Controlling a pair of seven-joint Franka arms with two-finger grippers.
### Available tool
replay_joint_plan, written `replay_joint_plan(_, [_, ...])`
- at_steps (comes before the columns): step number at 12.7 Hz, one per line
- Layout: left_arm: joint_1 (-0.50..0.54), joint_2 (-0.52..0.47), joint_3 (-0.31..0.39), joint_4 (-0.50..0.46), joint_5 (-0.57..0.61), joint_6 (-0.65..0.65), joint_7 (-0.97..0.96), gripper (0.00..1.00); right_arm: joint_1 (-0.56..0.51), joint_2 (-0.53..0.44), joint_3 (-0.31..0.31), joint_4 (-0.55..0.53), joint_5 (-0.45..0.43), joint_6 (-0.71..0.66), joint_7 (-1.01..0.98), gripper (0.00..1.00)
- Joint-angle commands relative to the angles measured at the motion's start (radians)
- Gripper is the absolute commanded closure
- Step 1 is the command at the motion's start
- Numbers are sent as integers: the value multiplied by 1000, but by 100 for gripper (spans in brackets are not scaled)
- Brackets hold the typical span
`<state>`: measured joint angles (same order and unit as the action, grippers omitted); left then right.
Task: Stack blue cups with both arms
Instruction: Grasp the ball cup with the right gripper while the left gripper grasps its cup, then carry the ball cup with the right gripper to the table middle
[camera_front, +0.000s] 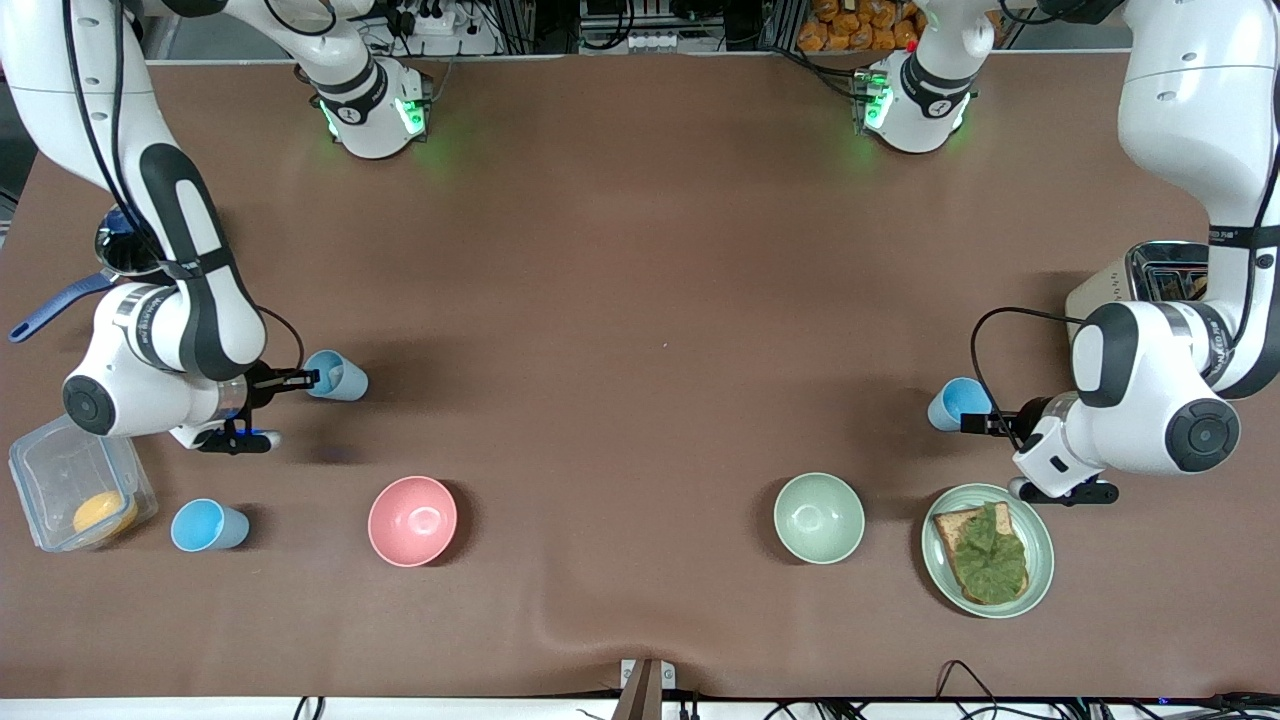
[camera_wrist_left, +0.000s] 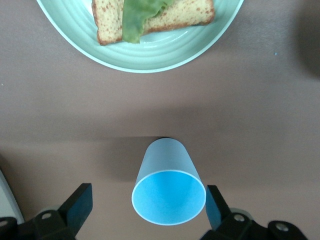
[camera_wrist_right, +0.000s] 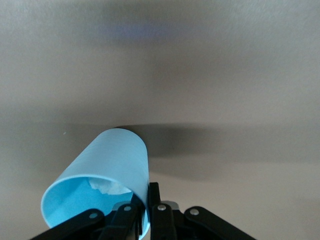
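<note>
I count three blue cups on the brown counter (camera_front: 640, 300), two bowls, one plate and my two arms.

My right arm is folded low at its end of the counter, forearm level. My right claw (camera_front: 305, 379) is pressed together on the rim of one blue cup (camera_front: 338, 376), one finger inside the mouth and one outside against the wall, as the right wrist view shows (camera_wrist_right: 107, 175). That cup stands on the counter.

My left arm is bent down low at its own end. My left claw (camera_front: 975, 422) is spread wide, its fingers (camera_wrist_left: 75, 205) flanking the second blue cup (camera_front: 957, 403) without touching it; the cup stands upright between them (camera_wrist_left: 167, 187).

The third blue cup (camera_front: 207, 525) stands alone, nearer the front camera than my right claw, between a clear plastic container (camera_front: 75, 490) and the pink bowl (camera_front: 412, 520).

The pale green bowl (camera_front: 818, 517) sits beside the green plate (camera_front: 1040, 555), which carries toast topped with lettuce (camera_front: 985, 550), just nearer the front camera than my left claw.
</note>
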<state>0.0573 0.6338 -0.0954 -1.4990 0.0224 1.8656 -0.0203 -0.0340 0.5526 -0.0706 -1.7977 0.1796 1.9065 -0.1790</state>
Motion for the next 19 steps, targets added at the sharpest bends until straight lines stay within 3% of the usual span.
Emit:
replay_joint_plan(1, [4, 7, -4, 5, 22, 9, -23, 0, -3, -7, 11, 49, 20, -90, 12, 100])
replay_joint_plan(5, [3, 32, -4, -4, 24, 64, -23, 0, 26, -8, 11, 121, 51, -222, 59, 100])
replay_joint_plan(10, [10, 18, -4, -66, 24, 96, -13, 0, 141, -39, 12, 250, 127, -428, 323, 100])
replay_joint_plan(15, [18, -29, -4, -78, 14, 86, -18, 0, 385, -68, 12, 277, 153, -296, 691, 100])
replay_joint_plan(19, [42, -52, -6, -142, 16, 87, -12, 0, 567, -48, 12, 221, 241, 56, 889, 100])
